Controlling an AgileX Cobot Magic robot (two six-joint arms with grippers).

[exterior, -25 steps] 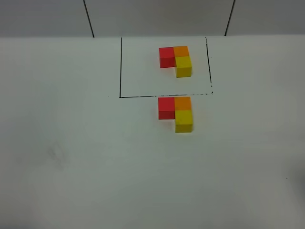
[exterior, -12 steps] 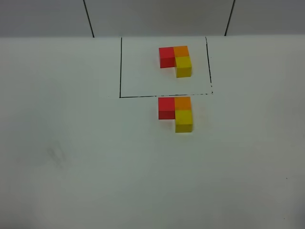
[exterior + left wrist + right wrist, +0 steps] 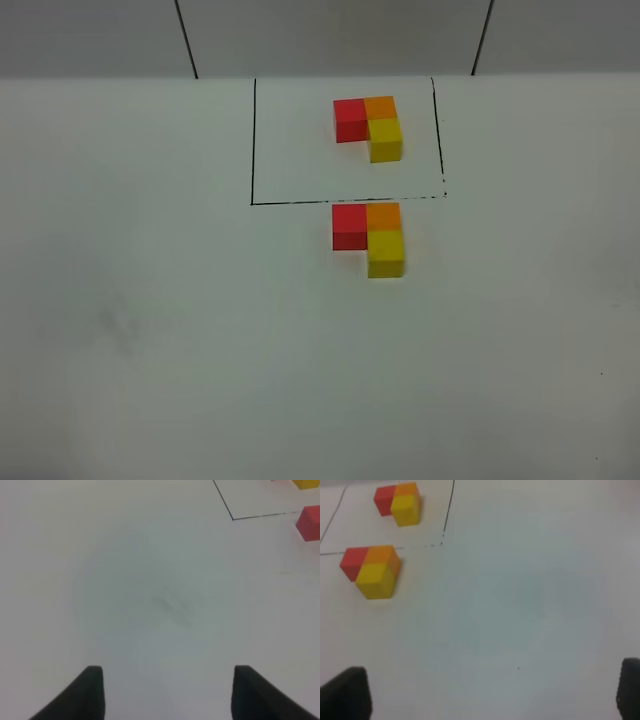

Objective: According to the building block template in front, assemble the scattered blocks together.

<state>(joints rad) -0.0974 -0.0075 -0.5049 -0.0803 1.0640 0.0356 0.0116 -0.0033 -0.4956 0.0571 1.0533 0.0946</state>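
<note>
Scattered blocks: we list a red cube (image 3: 349, 225), an orange cube (image 3: 384, 216) and a yellow cube (image 3: 386, 252), joined in an L on the tabletop (image 3: 200, 330), just outside the near black line (image 3: 340, 200).
Arrangement: red touches orange side by side; yellow touches orange on its near side.
Building block template (image 3: 369, 127): we record the same L of red, orange and yellow inside the drawn frame, farther back, apart from the assembled set.
Left tool (image 3: 167, 692): two dark fingertips (image 3: 90, 690) partly open, nothing between them, above bare tabletop.
Blocks relative to left tool: well apart; in the left wrist view we see the red cube at the picture's edge, beside the frame corner.
Right tool (image 3: 492, 692): two dark fingertips (image 3: 347, 692) at the picture's opposite edges, wide apart, holding nothing.
Blocks relative to right tool: well apart, ahead and off to one side; template beyond them.
High view: neither tool appears in it.
</note>
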